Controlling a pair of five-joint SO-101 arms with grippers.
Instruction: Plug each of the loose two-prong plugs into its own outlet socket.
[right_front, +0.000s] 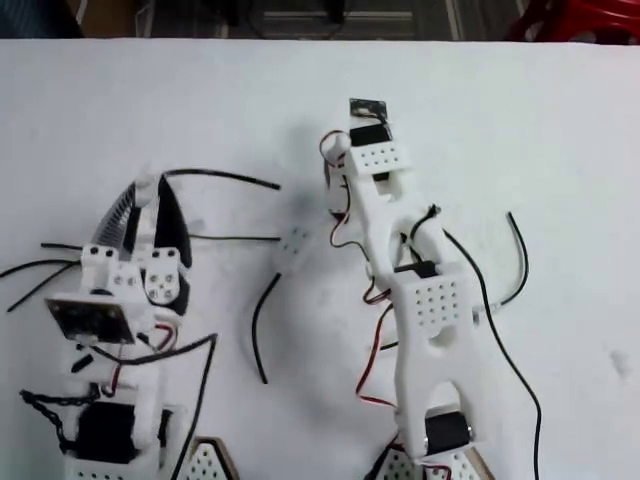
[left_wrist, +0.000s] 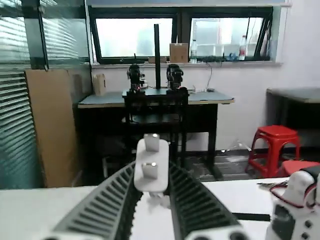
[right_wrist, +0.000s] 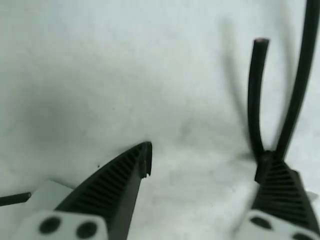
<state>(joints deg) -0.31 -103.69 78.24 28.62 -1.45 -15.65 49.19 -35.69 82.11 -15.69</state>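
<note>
1. Left gripper (left_wrist: 152, 186): clenched on a white two-prong plug (left_wrist: 151, 167), which sits between the 2 ribbed fingers (left_wrist: 197, 205). In the left wrist view the plug is held off the table with its 2 metal prongs facing the camera, and the room lies behind it.
2. In the high view the left gripper (right_front: 150, 200) stands over the left part of the white table (right_front: 500, 110). The held plug (right_front: 148, 183) is at its tip, and the plug's black lead (right_front: 225, 177) trails away to the right.
3. Right gripper (right_wrist: 207, 165): released, with its 2 fingers standing well apart just above the table surface and nothing between them.
4. In the right wrist view 2 black cable ends (right_wrist: 257, 100) rise beside 1 finger and touch its tip.
5. A small white block (right_front: 295, 243) lies on the table between the 2 arms, with a black wire (right_front: 262, 325) running from it toward the near edge. Whether it is a plug or a socket cannot be told.
6. Another black cable (right_front: 520, 255) lies on the table to the right of the right arm (right_front: 430, 310).
</note>
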